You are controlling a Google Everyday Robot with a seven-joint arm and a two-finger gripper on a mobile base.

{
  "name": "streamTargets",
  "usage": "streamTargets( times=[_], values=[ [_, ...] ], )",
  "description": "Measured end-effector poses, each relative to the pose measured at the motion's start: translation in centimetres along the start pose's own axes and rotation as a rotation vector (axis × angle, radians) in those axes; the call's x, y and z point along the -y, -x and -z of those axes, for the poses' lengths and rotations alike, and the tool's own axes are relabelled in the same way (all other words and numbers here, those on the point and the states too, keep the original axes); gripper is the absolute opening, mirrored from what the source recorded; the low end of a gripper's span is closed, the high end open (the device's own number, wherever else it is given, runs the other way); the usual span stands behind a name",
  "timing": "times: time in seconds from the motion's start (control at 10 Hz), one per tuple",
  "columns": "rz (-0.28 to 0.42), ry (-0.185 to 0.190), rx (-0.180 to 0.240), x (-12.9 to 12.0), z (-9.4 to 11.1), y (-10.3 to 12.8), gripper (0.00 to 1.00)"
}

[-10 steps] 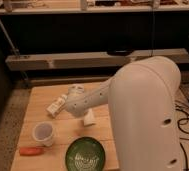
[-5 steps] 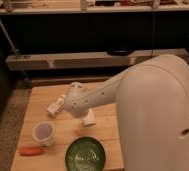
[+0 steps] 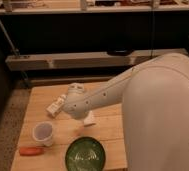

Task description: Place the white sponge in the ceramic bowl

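Observation:
The white sponge [image 3: 89, 119] is a small off-white block at the middle of the wooden table, just under the end of my arm. My gripper [image 3: 81, 111] is at that end, above the sponge and clear of it. The ceramic bowl [image 3: 85, 154] is green with a pale line pattern. It stands at the table's front edge, just in front of the sponge, and nothing shows inside it.
A white plastic cup [image 3: 43, 133] stands at the front left. An orange-red carrot-like object [image 3: 30, 150] lies in front of it. A white labelled bottle [image 3: 56, 106] lies left of the gripper. The wooden table [image 3: 43, 95] ends near dark shelving behind.
The bulky upper arm has swung to the right. The gripper end and the sponge have stayed at almost the same spot above the table's middle.

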Motion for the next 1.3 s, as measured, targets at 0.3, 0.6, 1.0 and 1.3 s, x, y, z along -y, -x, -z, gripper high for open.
streamTargets(
  times=[0.3, 0.6, 1.0, 1.3],
  values=[
    [-0.003, -0.008, -0.024, -1.1, -1.0, -0.4, 0.61],
    [0.01, -0.001, -0.074, -1.7, 0.3, -1.5, 0.8],
    [0.002, -0.133, -0.018, -3.9, -1.7, -4.0, 0.8],
    [0.003, -0.17, 0.022, -5.1, -3.4, -5.0, 0.8]
  ],
)
